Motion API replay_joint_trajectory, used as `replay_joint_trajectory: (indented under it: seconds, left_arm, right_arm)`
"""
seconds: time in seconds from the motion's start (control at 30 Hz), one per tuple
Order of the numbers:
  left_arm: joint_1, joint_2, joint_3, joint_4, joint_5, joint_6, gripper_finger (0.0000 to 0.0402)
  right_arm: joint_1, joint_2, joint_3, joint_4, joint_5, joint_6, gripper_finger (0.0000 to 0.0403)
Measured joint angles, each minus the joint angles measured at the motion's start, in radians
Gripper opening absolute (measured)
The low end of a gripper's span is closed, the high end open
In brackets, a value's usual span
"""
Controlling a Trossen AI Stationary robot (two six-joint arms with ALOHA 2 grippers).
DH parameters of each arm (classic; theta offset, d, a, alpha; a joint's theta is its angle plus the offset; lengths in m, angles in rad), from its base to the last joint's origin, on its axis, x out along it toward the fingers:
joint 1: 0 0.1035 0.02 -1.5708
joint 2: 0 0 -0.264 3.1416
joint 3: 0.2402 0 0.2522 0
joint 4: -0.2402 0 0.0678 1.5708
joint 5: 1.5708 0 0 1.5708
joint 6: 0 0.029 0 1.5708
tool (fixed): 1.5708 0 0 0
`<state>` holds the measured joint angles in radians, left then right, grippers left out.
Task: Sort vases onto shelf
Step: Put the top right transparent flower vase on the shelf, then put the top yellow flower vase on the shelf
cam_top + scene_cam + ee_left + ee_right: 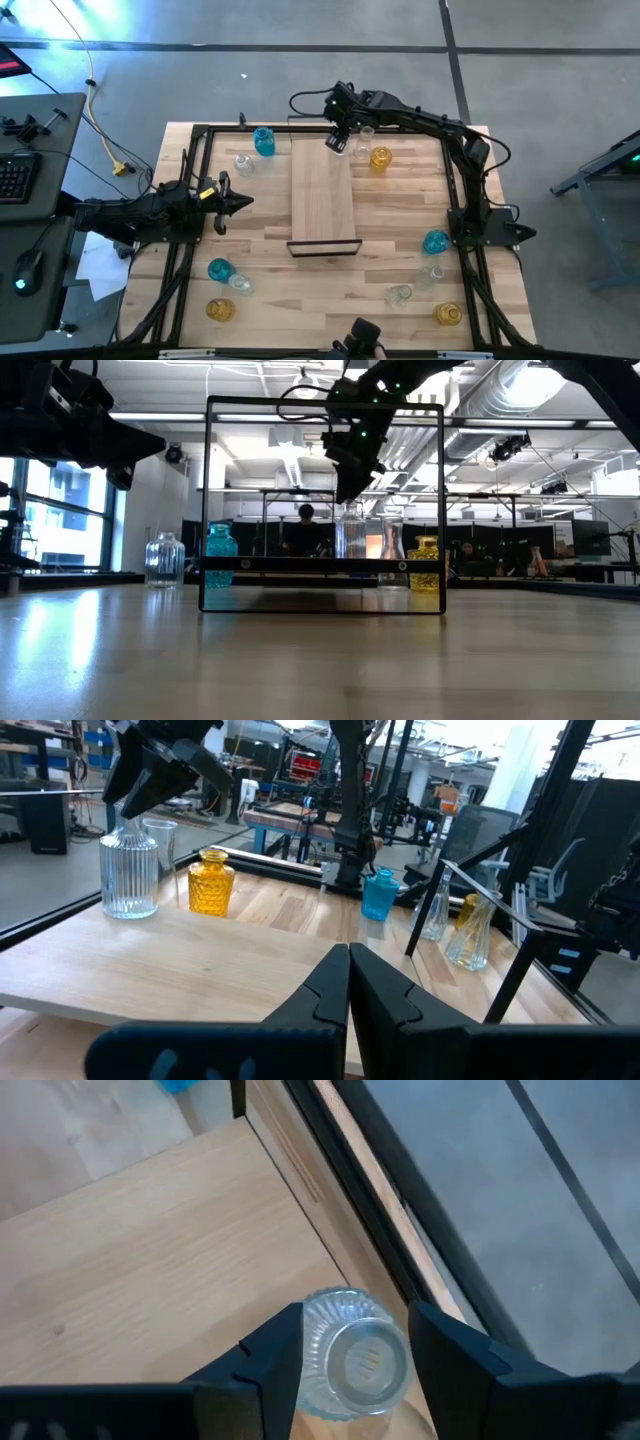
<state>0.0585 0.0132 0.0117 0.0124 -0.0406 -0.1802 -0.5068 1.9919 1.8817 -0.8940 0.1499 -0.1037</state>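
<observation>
The shelf (323, 200) is a light-wood board in a thin black frame at the table's middle. A clear ribbed vase (352, 1365) stands upright on its base at the board's far end, by the right corner (130, 870). My right gripper (355, 1350) is open just above it. It slants down, with one finger on either side of the vase's mouth and apart from it in the low view (350, 495). More vases stand around the shelf: teal (264, 141), amber (380, 158) and clear (243, 163). My left gripper (245, 200) waits shut at the table's left.
More vases stand near the table's front corners: teal (219, 268), clear, amber (219, 310), teal (435, 241), two clear (399, 294) and amber (447, 314). A black frame (190, 180) runs round the tabletop's edge. The rest of the shelf board is bare.
</observation>
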Motion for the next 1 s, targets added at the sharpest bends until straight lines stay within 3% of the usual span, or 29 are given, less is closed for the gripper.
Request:
replay_joint_trajectory:
  seconds: [0.3,0.57,1.0]
  left_arm:
    - [0.000,0.000,0.000,0.000,0.004,0.000,0.0001]
    - [0.000,0.000,0.000,0.000,0.004,0.000,0.0001]
    - [0.000,0.000,0.000,-0.002,0.017,0.000,0.0001]
  right_arm:
    - [0.011,-0.001,0.123,-0.024,0.003,-0.010,0.0163]
    - [0.009,-0.002,0.236,-0.242,0.111,-0.008,0.0163]
    - [-0.018,-0.015,0.230,-0.445,0.148,0.019,0.0163]
